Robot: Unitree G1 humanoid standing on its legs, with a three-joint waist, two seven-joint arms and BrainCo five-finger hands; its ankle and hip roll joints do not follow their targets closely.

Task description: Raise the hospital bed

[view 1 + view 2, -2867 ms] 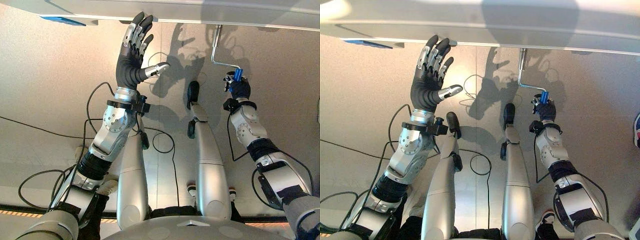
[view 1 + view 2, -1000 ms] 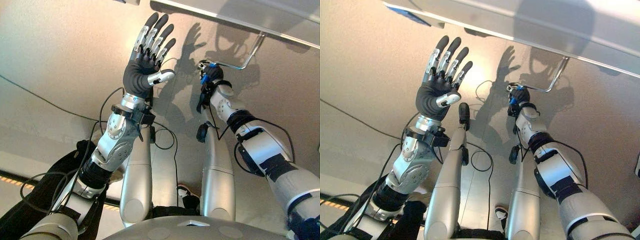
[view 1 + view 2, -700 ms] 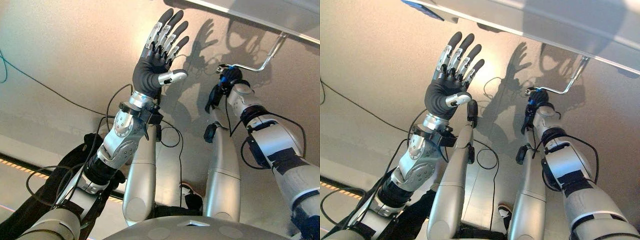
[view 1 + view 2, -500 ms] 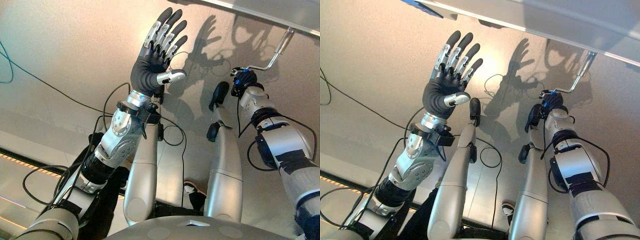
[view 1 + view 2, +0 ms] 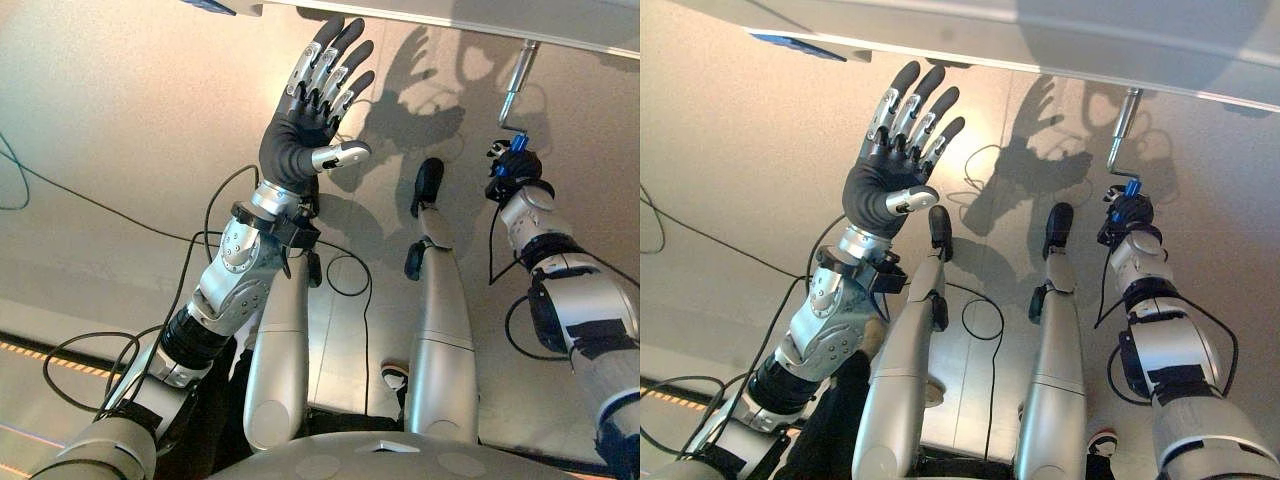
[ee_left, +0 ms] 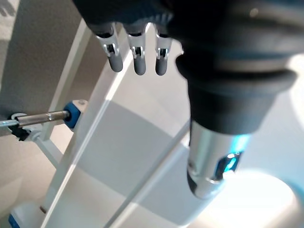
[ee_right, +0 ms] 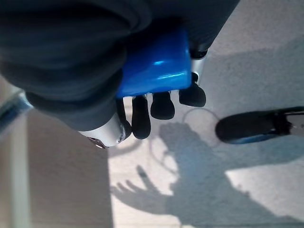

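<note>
Here's the crank: the right hand (image 5: 512, 168) is wrapped around the blue crank grip (image 7: 154, 64), fingers curled under it in the wrist view. The steel crank rod (image 5: 517, 85) runs from that grip up to the pale edge of the hospital bed frame (image 5: 1060, 45) along the top of the head views. The left hand (image 5: 305, 110) is raised with fingers spread wide, holding nothing, close below the frame's edge.

The crank looks rigid metal, so it should turn as one stiff piece; the smooth plastic grip could slip, and a full wrap around it is the sensible hold, not the bare rod. Expect steady resistance from the bed's weight.

No containers here, nothing to report inside any.
</note>
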